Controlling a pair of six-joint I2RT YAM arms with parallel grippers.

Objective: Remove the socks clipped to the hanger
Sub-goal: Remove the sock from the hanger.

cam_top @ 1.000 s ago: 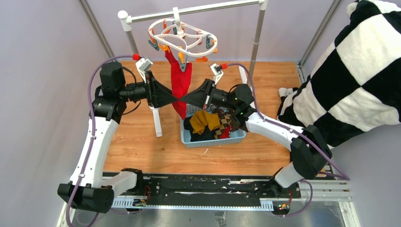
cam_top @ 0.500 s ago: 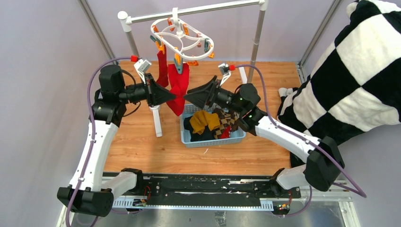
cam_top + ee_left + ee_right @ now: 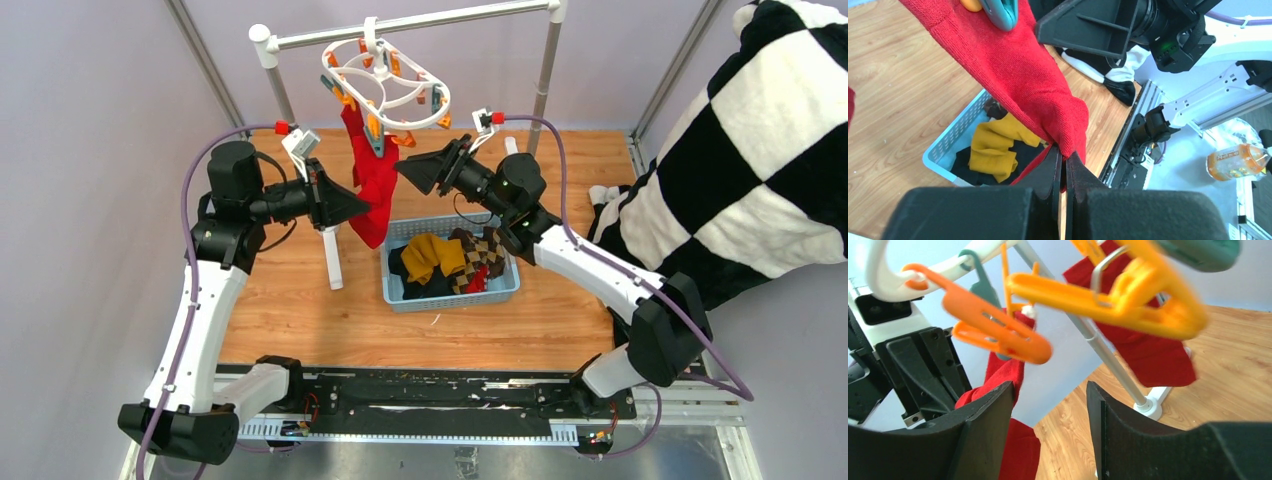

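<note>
The white ring hanger [image 3: 386, 84] hangs by its hook from the rail, with orange and teal pegs under it. A red sock [image 3: 376, 186] [image 3: 1020, 75] hangs from a teal peg [image 3: 1000, 10]. My left gripper [image 3: 366, 206] [image 3: 1064, 156] is shut on that sock's lower end. My right gripper [image 3: 402, 167] [image 3: 1049, 387] is open just below the hanger, with nothing between its fingers. Orange pegs [image 3: 998, 332] dangle right above it. More red sock fabric [image 3: 1148, 352] hangs beyond the pegs.
A blue basket [image 3: 452, 292] on the wooden table holds a mustard sock [image 3: 430, 255], an argyle sock [image 3: 486, 255] and dark ones. The grey rail stand [image 3: 410, 22] has a white foot [image 3: 331, 258] left of the basket. A checkered blanket [image 3: 745, 150] lies at right.
My right gripper let go of the red sock, opened and rose to the pegs under the hanger. My left gripper kept hold of the sock's lower end. The hanger swung back.
</note>
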